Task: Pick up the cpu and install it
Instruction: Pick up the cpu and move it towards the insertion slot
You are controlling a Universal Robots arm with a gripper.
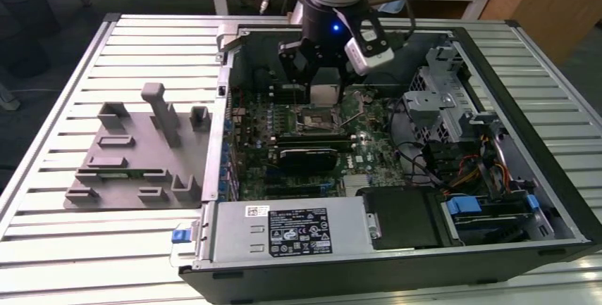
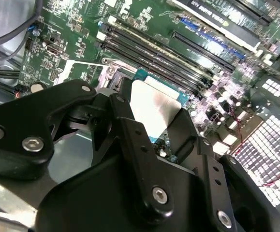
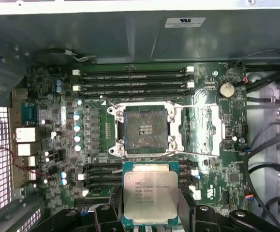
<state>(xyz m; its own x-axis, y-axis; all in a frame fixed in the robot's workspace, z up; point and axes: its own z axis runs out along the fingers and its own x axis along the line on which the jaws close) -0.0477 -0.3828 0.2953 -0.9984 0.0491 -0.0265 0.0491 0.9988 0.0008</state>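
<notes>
A robot arm's black two-fingered tool [image 1: 323,88] hangs over an open black computer case [image 1: 395,277]. The case lies on its side on a pale slatted metal desk [image 1: 56,249] and takes up the desk's half toward the exterior view's right.

The tool is narrowed around the cpu [image 1: 323,95], a small, flat, nearly square chip with a silvery metal top plate and a thin green rim. It pinches the chip by two opposite edges. In the first wrist view, the black fingers [image 3: 111,209] press against the chip's sides.

The cpu is held in the air above the green motherboard [image 1: 249,139], inside the part of the case nearest the desk's far edge in the exterior view. It lies flat, parallel to the board, with its silvery plate facing up and away from it. In the first wrist view its slightly longer axis points straight at the square metal-framed socket [image 3: 144,128]. Its edges run square with that frame.

In that view the chip appears just beside the socket, over a bank of long black slots [image 3: 96,171], and is not seated in it. The socket's dark centre is uncovered.

A grey plastic holder tray [image 1: 123,171] with raised posts lies on the desk beside the case, toward the exterior view's left edge.
</notes>
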